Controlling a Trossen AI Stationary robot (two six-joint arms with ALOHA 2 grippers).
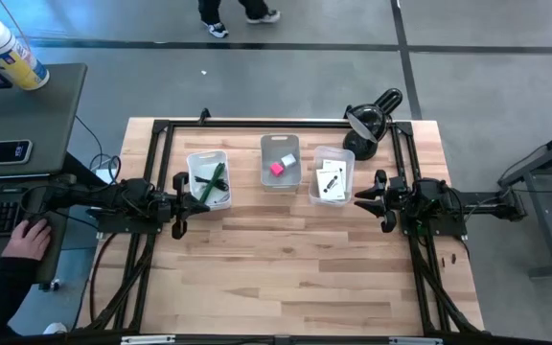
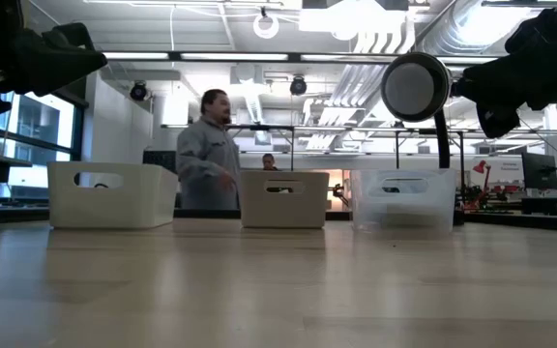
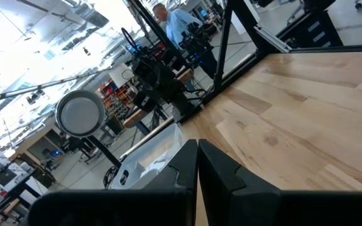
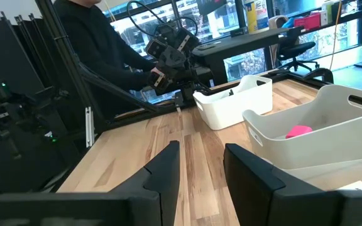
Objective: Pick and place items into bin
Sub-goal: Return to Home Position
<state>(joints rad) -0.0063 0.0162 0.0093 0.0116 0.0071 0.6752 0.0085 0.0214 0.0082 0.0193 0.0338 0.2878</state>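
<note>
Three bins stand in a row toward the table's far side. The left white bin (image 1: 207,179) holds a green pen (image 1: 217,177) and a black cable. The middle grey bin (image 1: 280,160) holds a pink block (image 1: 276,170) and a white cube (image 1: 289,160). The right clear bin (image 1: 331,179) holds white cards (image 1: 332,182). My left gripper (image 1: 199,198) is shut and empty, raised beside the left bin's near left corner. My right gripper (image 1: 359,199) is open and empty, raised just right of the clear bin. The pink block also shows in the right wrist view (image 4: 299,131).
A black desk lamp (image 1: 370,120) stands at the far right behind the clear bin. A black frame runs along the table's edges. A person's hand (image 1: 27,240) rests at a desk left of the table. Bare wood lies in the table's near half (image 1: 295,278).
</note>
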